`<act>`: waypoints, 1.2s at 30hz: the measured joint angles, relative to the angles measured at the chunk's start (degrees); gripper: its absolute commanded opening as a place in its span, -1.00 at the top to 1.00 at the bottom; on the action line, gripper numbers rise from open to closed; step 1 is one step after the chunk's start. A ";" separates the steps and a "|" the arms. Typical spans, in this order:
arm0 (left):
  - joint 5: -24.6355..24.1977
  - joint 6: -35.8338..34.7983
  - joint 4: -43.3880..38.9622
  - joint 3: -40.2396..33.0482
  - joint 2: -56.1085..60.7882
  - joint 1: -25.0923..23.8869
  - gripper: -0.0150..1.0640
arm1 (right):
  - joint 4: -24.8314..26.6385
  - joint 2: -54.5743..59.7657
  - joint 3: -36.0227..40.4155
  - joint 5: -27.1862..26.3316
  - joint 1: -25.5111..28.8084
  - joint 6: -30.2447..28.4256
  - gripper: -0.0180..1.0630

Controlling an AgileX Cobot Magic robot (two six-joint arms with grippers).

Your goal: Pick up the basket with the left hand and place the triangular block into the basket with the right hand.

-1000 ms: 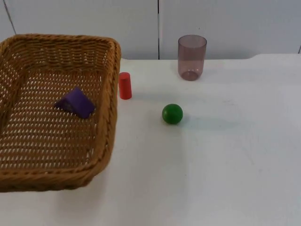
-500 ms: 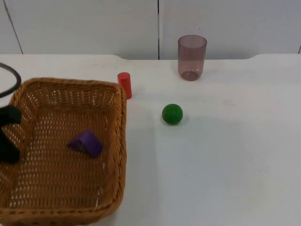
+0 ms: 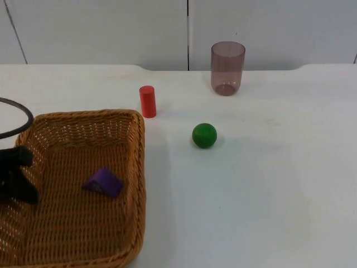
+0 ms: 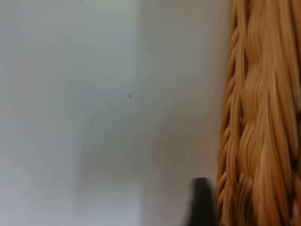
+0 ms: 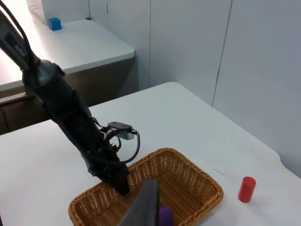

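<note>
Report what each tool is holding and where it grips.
The left tool is letting go of the wicker basket at its left rim. Right tool: holds nothing visible.

The brown woven wicker basket [image 3: 78, 190] has come down from where it hung high and tilted near the partition, and now sits low and level at the near left of the table. The small purple triangular block [image 3: 104, 182] has slid with it, lying nearer the front inside. The left gripper [image 3: 14, 176], unseen a second ago, is now letting go of the basket's left rim.
</note>
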State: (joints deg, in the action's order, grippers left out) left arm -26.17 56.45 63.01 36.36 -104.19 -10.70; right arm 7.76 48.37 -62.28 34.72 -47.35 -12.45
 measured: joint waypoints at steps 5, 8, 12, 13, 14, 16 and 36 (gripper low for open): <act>1.93 1.17 0.13 -0.10 1.98 0.00 -0.82 | 0.00 0.00 0.00 0.00 0.00 0.00 -0.53; 3.80 1.38 -0.46 -0.10 6.06 -0.27 -0.92 | -0.50 0.00 0.00 0.00 0.00 0.00 -0.53; 6.99 1.58 -2.87 -0.10 17.04 -0.39 -0.92 | -1.25 -0.32 0.00 0.00 0.00 0.00 -0.53; 6.99 1.58 -2.87 -0.10 17.04 -0.39 -0.92 | -1.25 -0.32 0.00 0.00 0.00 0.00 -0.53; 7.49 1.50 -3.22 -0.11 20.45 -0.47 -0.92 | -1.25 -0.32 0.00 0.00 0.00 0.00 -0.53; 7.87 1.60 -3.36 -0.21 27.58 -0.61 -0.92 | -1.25 -0.32 0.00 0.00 0.00 0.00 -0.53; -4.97 -4.83 -7.80 -0.21 64.17 11.58 -0.92 | -3.22 -8.75 0.25 0.86 0.00 0.00 -0.53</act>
State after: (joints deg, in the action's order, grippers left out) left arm -31.14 51.62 55.21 36.15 -40.01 0.88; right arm 4.54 39.63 -62.03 35.57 -47.35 -12.45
